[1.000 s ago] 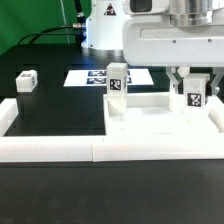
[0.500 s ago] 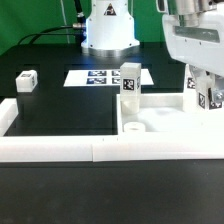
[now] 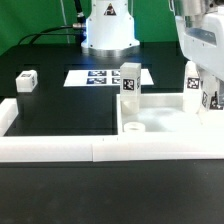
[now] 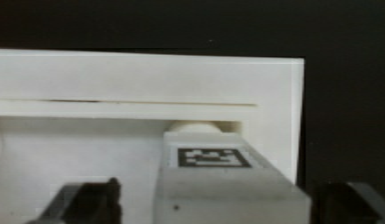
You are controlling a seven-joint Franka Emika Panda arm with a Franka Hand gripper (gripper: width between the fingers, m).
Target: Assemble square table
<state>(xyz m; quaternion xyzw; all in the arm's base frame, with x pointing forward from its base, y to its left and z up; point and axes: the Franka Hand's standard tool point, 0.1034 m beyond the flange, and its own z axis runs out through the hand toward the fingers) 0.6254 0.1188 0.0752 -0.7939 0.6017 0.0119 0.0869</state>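
Observation:
The white square tabletop lies inside the border wall at the exterior view's right, with a round corner hole near its front. Three tagged leg posts stand upright on it, one at its left rear, one at its right rear and one at its right front. My gripper is around the right front post. In the wrist view my dark fingers stand on both sides of that post with small gaps, over the tabletop. A loose leg post lies at the far left.
The long low white border wall runs along the front and up the left side. The marker board lies flat behind it, in front of the robot base.
The tabletop and its left post shifted to the exterior view's right, baring the front corner hole. My gripper moved right, and the right rear post now shows beside it.

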